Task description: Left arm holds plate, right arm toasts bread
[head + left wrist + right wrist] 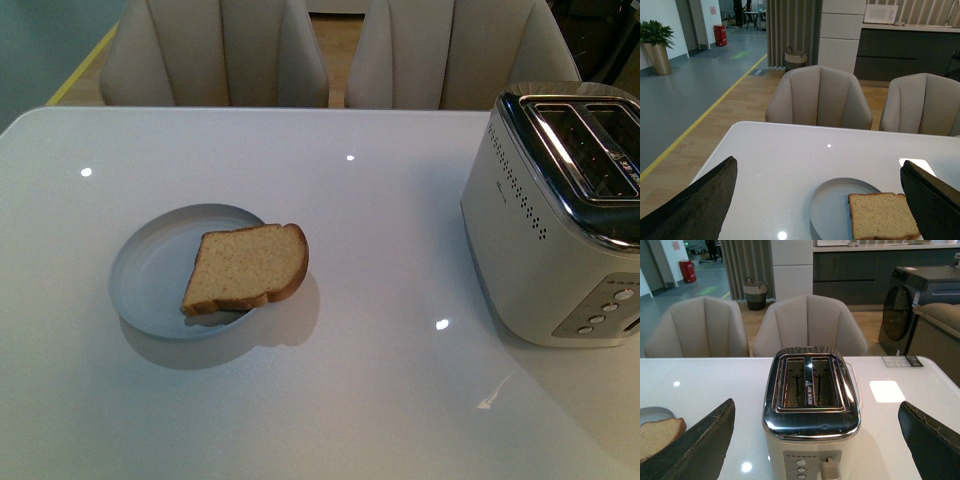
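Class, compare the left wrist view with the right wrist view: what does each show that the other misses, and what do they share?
Only the left wrist view: the potted plant and the left gripper, open. Only the right wrist view: the toaster, slots empty, the dark appliance, and the right gripper, open. Both: the bread on the plate, the white table, beige chairs and a basket.

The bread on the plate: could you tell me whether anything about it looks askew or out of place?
Yes. The bread lies off-centre on the plate, rotated, its rounded top overhanging the rim towards the toaster. Nothing looks spilled or damaged.
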{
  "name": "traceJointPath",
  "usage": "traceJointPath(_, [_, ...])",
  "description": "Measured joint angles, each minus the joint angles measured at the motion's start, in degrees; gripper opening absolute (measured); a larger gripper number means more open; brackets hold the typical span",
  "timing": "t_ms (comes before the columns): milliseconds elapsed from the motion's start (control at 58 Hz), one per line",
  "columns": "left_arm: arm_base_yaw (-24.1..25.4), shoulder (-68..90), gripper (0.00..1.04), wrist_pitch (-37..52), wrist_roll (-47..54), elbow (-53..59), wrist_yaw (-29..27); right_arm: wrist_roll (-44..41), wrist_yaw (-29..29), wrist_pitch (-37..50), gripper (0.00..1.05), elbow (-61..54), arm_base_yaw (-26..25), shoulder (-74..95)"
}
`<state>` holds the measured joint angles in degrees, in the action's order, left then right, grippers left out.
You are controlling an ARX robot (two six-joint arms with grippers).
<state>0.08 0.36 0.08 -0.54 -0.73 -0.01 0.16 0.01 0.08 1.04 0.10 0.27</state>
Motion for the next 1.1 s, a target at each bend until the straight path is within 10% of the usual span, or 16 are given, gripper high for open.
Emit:
traceJointPath(846, [0.0,0.0,0.97,0.0,0.0,0.0,0.0,0.0,0.0,0.0,0.96,0.0,0.0,0.0])
traceJointPath(966, [1.1,11.3,0.97,-16.8,-4.3,-6.5,10.3,0.0,0.0,0.0,0.96,0.0,0.0,0.0])
traceJointPath(1104, [-2.1,17.8,0.97,-13.3,-6.6,-7.4,9.0,0.0,0.0,0.0,0.96,0.0,0.0,0.0])
